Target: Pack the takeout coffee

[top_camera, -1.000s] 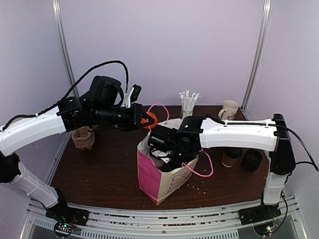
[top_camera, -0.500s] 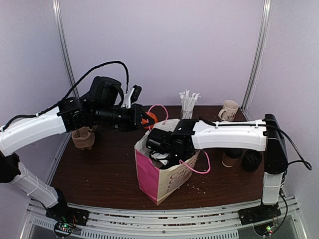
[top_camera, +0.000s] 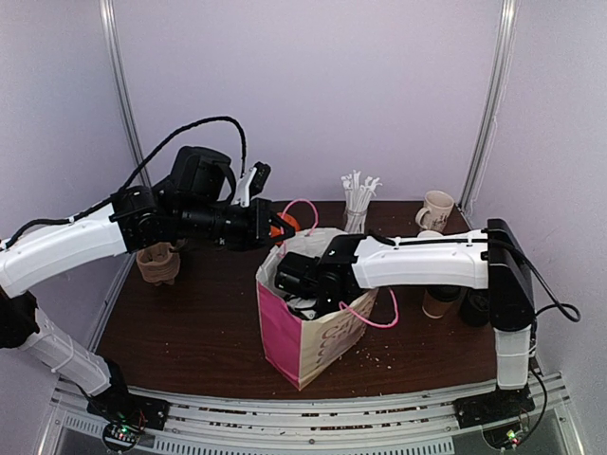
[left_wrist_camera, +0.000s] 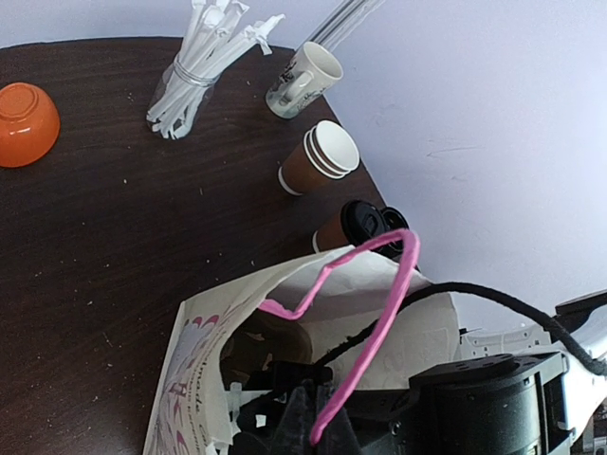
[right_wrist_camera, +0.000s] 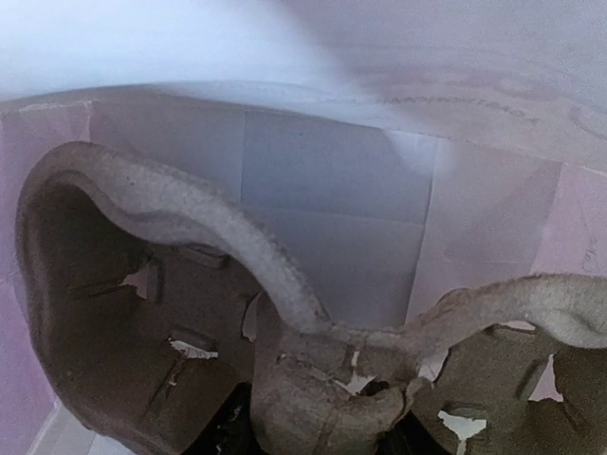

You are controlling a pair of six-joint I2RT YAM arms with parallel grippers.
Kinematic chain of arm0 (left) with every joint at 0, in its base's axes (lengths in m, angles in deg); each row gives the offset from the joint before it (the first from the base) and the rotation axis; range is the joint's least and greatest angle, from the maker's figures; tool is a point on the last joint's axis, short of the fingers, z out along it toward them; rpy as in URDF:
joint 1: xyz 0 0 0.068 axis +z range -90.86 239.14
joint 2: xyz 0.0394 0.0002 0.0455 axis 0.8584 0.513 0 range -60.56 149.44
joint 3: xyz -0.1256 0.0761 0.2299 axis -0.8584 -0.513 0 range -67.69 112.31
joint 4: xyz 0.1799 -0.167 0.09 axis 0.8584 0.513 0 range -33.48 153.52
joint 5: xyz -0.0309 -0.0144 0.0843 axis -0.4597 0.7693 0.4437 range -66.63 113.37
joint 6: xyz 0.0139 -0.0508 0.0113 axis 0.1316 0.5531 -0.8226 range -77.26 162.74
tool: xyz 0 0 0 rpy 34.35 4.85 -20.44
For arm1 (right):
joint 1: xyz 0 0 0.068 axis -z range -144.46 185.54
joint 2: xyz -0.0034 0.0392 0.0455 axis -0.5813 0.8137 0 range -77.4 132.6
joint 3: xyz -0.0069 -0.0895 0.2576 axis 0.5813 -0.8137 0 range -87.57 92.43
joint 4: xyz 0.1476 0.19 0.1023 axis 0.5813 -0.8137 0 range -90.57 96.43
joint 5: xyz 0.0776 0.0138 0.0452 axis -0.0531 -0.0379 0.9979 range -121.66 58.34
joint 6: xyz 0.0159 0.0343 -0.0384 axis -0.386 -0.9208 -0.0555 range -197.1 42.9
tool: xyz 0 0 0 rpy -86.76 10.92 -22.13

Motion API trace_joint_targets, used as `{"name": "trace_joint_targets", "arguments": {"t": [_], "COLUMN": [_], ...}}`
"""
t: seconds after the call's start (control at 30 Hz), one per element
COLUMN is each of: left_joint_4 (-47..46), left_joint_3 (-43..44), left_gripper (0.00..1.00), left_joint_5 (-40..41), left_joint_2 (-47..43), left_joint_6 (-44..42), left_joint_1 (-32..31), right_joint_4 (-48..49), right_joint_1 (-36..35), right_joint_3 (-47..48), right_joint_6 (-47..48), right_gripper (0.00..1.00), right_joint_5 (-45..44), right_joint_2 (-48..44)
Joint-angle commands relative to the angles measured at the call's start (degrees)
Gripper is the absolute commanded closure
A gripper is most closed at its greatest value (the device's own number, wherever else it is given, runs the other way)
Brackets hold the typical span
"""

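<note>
Two arms at the bag (top_camera: 294,346); takeout coffee (left_wrist_camera: 365,226) stands at its three o'clock.
Left gripper (top_camera: 277,227) clenches the pink handle (left_wrist_camera: 353,256), right gripper (top_camera: 299,284) grasps the pulp carrier (right_wrist_camera: 142,284) inside; snagging could tip the bag.

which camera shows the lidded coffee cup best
Left wrist: the lidded coffee cup shows lid and side behind the bag. Top view: the right arm covers its lid. Right wrist: only a cup carrier in the bag.

Soft even light, hazy wrist close-up
</note>
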Motion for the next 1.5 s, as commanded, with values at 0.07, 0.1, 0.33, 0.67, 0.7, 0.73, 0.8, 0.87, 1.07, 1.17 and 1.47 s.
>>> {"name": "trace_joint_targets", "arguments": {"t": [0.07,0.1,0.33,0.67,0.7,0.73,0.8,0.87,1.07,1.17,1.47], "left_joint_4": [-2.1,-2.1,-2.1,-2.2,-2.2,-2.3,-2.3,-2.3,-2.5,-2.4,-2.4], "left_joint_3": [-0.9,-1.0,-1.4,-2.1,-2.2,-2.2,-2.2,-2.3,-2.5,-2.6,-2.9], "left_gripper": [1.00,1.00,1.00,1.00,1.00,1.00,1.00,1.00,1.00,1.00,1.00], "left_joint_5": [-1.0,-1.0,-1.1,-0.9,-0.9,-0.9,-0.9,-0.9,-1.0,-1.0,-0.7], "left_joint_2": [-0.1,-0.1,0.0,-0.5,-0.6,-0.6,-0.6,-0.6,-0.5,-0.5,-0.8], "left_joint_6": [-1.4,-1.4,-1.7,-1.7,-1.7,-1.7,-1.7,-1.7,-1.7,-1.7,-1.8], "left_joint_1": [-0.1,-0.1,-0.2,-0.1,-0.1,-0.1,-0.1,-0.1,-0.1,-0.1,-0.2], "right_joint_4": [0.9,1.0,1.5,2.1,2.2,2.2,2.4,2.5,2.6,2.6,2.3], "right_joint_1": [0.7,0.8,0.8,0.8,0.9,0.9,0.9,0.8,0.8,0.8,0.8], "right_joint_3": [-0.5,-0.6,-1.1,-2.1,-2.2,-2.4,-2.8,-3.2,-3.6,-3.5,-2.3], "right_joint_6": [0.4,0.5,0.8,0.7,0.7,0.6,0.7,0.7,0.7,0.6,-0.3], "right_gripper": [0.61,0.61,0.60,0.48,0.47,0.46,0.45,0.45,0.43,0.40,0.26], "right_joint_5": [1.6,1.7,2.7,3.0,3.0,3.0,3.0,3.1,3.0,2.9,1.8], "right_joint_2": [2.2,2.5,4.3,4.8,4.9,4.9,5.1,5.5,6.4,6.8,5.8]}}
